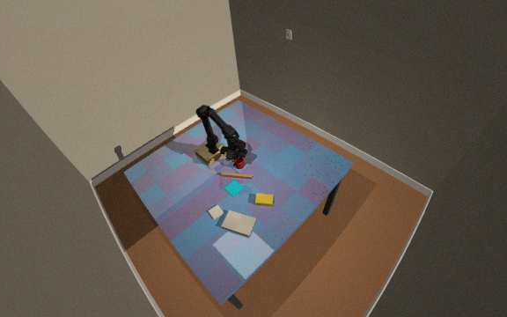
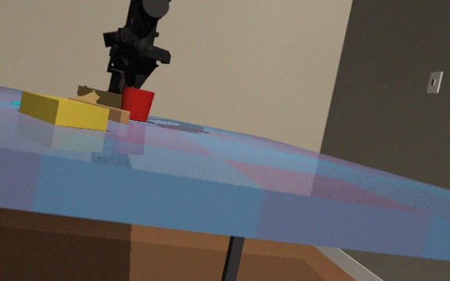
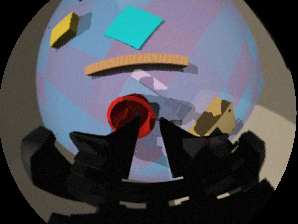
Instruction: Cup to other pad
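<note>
Top view, left to right.

- Tan square base block carries the black arm. It sits at about 10 o'clock from the cup.
- Small beige square tile lies flat on the blue-and-purple checked counter, well toward the near edge.
- Flat teal square pad is at 6 o'clock from the cup, apart from it. The thin wooden stick lies between the two.
- Red tapered cup stands upright on the counter just beyond the stick, directly under the arm's wrist. Its contents cannot be made out; the inside reads dark in the wrist view.
- Larger beige rectangular board lies at 4 o'clock from the small tile, just beside it.
- Yellow rectangular block is at 5 o'clock from the cup and 4 o'clock from the teal pad, near it.

Claw: lowered to the cup, fingers roughly a third apart. In the wrist view the cup sits at the tip of the left-hand finger, not in the gap. The claw has hold of nothing.
</note>
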`<state>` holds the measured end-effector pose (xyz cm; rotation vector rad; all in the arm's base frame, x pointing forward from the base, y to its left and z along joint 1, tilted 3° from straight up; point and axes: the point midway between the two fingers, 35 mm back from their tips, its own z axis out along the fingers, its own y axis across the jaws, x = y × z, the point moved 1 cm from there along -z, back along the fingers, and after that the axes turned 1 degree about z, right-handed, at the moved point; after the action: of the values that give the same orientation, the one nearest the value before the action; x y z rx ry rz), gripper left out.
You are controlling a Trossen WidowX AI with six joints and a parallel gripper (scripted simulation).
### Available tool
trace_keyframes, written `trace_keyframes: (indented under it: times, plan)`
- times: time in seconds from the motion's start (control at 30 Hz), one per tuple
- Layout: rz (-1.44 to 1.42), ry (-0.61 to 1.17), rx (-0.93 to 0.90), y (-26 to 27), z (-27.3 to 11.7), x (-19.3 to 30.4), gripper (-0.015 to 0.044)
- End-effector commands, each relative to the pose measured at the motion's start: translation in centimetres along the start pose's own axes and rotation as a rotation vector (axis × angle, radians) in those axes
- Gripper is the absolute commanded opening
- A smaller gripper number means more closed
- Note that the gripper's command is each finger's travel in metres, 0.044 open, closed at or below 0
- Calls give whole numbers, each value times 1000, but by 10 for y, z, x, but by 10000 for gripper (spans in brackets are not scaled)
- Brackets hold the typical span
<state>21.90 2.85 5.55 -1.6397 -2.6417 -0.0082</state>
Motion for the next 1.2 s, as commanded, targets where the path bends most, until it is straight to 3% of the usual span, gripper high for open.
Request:
trace_keyframes:
  times: [0.0,0.73,0.87,1.17]
  plan:
    - [3,8,5,-1,7,1,148]
    - [3,8,6,-4,35,2,148]
    - [0,2,4,-3,33,1,43]
    - [0,2,4,-3,33,1,0]
